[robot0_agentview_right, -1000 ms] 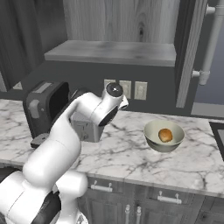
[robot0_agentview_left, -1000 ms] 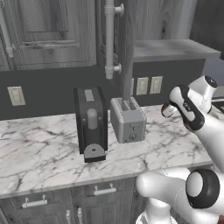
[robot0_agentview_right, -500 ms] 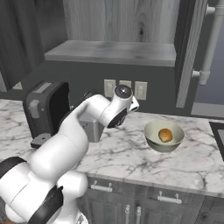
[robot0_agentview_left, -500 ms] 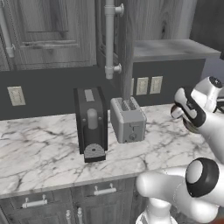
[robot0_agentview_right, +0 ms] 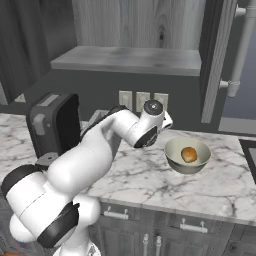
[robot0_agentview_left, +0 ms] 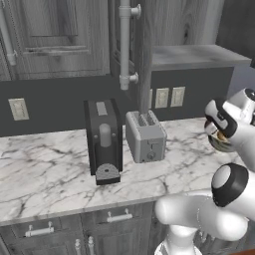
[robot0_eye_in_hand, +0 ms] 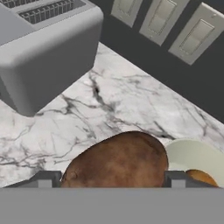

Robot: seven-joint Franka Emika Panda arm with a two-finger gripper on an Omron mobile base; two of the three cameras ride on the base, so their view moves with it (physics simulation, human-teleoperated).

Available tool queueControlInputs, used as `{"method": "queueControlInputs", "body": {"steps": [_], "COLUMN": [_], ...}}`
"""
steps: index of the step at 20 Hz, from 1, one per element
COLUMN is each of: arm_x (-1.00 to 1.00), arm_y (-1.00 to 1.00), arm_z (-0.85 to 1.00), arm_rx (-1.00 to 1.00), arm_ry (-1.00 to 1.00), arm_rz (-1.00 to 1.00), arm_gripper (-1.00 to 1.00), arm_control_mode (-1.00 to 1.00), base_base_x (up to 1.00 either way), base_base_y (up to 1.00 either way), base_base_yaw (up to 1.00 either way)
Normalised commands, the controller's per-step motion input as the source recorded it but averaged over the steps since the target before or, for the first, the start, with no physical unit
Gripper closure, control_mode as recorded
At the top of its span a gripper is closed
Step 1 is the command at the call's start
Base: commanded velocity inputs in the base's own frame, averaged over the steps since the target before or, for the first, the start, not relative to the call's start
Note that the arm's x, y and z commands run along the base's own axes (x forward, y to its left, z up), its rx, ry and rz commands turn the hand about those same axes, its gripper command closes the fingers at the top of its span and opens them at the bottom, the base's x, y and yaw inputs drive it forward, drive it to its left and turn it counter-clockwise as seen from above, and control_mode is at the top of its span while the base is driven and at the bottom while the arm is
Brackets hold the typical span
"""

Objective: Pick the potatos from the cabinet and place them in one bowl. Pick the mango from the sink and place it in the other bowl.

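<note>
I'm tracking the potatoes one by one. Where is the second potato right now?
In the hand view, the potato sits between the gripper fingertips, above the counter beside the pale bowl.

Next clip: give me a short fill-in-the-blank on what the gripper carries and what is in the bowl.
1. The gripper is shut on a brown, rounded ____.
2. The round pale beige bowl on the marble counter already holds ____ orange-brown potato.
3. In the hand view, the grey metal toaster stands on the marble to the ____ of the carried lump.

Missing words: potato; one; upper left
</note>
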Motion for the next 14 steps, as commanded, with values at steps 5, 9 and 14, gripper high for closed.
{"method": "queueControlInputs", "body": {"steps": [5,9,14], "arm_x": [0.09,0.00,0.14], "arm_y": [-0.54,-0.51,-0.47], "arm_z": [0.00,-0.02,-0.11], "arm_rx": [-0.01,0.00,-0.01], "arm_ry": [0.00,0.00,0.00], "arm_rz": [-0.02,-0.01,0.00], "arm_gripper": [1.00,1.00,1.00], "arm_control_mode": [-1.00,-1.00,-1.00], "base_base_x": [0.00,0.00,0.00], "base_base_y": [0.00,0.00,0.00], "base_base_yaw": [0.00,0.00,0.00]}}
